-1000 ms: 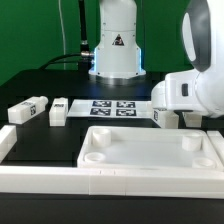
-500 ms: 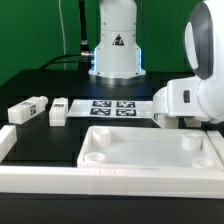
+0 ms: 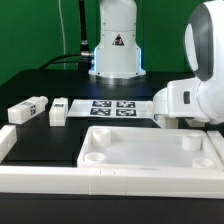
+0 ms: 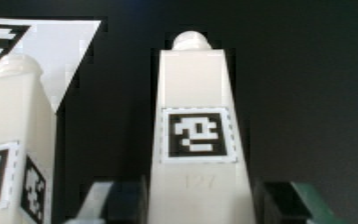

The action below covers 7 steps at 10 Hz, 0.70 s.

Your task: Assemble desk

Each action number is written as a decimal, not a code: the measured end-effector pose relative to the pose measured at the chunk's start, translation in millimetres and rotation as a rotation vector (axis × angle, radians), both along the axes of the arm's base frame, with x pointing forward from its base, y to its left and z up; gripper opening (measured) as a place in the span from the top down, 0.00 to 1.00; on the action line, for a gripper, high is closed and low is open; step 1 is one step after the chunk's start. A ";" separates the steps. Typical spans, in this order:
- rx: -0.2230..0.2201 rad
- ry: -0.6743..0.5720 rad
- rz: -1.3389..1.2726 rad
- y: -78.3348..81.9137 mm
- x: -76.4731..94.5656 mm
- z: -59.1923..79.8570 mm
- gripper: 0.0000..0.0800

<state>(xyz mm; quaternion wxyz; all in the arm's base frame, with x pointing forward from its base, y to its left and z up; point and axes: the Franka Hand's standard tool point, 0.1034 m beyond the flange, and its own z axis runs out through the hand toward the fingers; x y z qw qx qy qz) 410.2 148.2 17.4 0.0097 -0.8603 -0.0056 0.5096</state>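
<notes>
A white square leg [image 4: 194, 100] with a black-and-white tag lies lengthwise between my gripper [image 4: 194, 205] fingers. Both fingers [image 4: 119, 205] press flat against its sides, so the gripper is shut on it. A second leg [image 4: 7, 130] lies close beside it. In the exterior view my white wrist housing [image 3: 190, 100] hangs low at the exterior view's right and hides the fingers; only two leg ends show under it. The tray-like tabletop [image 3: 140, 150] lies in front, sockets up. Two more legs [image 3: 28, 108] [image 3: 59, 110] lie at the exterior view's left.
The marker board [image 3: 113, 106] lies flat between the left legs and my hand; its corner [image 4: 43, 35] shows in the wrist view. Long white border rails [image 3: 110, 185] run along the front and the exterior view's left. The robot base [image 3: 117, 50] stands behind.
My hand has come down lower over the legs at the exterior view's right, then held still. The tabletop and the left legs have not moved.
</notes>
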 end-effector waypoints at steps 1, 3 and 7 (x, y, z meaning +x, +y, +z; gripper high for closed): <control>0.000 0.000 0.000 0.0 0.0 0.0 0.64; 0.000 0.000 0.000 0.0 0.0 0.0 0.64; 0.003 -0.004 -0.002 -6.2 9.4 31.3 0.64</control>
